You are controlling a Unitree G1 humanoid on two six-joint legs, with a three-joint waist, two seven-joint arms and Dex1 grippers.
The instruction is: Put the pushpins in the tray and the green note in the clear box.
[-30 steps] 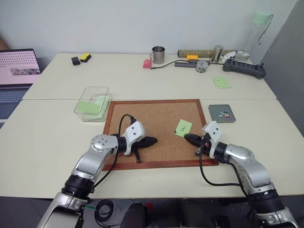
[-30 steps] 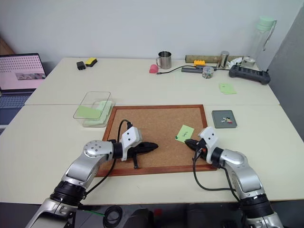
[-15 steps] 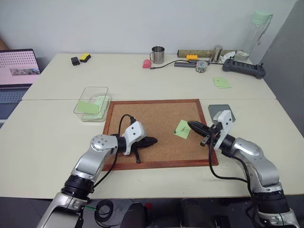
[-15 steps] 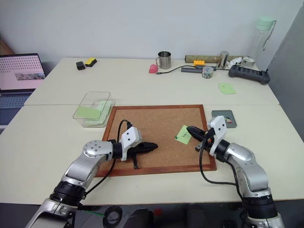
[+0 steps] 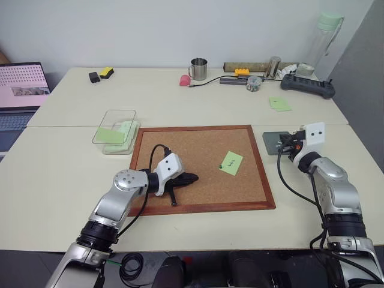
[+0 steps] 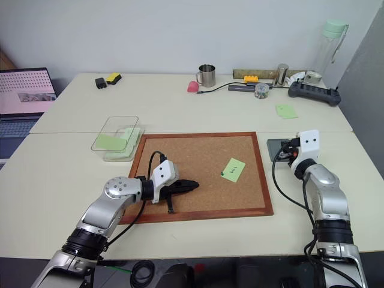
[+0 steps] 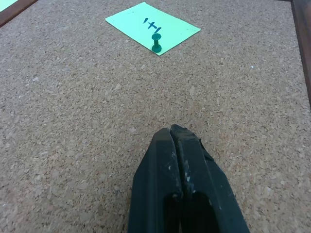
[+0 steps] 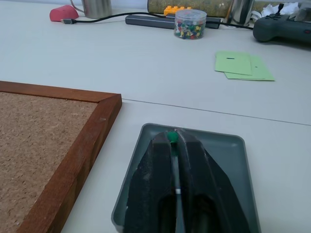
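Note:
The green note lies on the cork board, and one green pushpin stands in its near-left corner. My right gripper hovers over the dark grey tray just right of the board. It is shut on a green pushpin, whose head shows at the fingertips. My left gripper rests shut and empty on the cork, left of the note. The clear box stands beyond the board's far-left corner with green paper inside.
Along the far table edge stand a small round jar of pins, a black device, a metal mug and a tall bottle. Green notes with small dark marks lie behind the tray. A laptop sits far left.
My right gripper has left the note and swung right and up, off the board, to hover over the tray. The left arm and the note have kept still.

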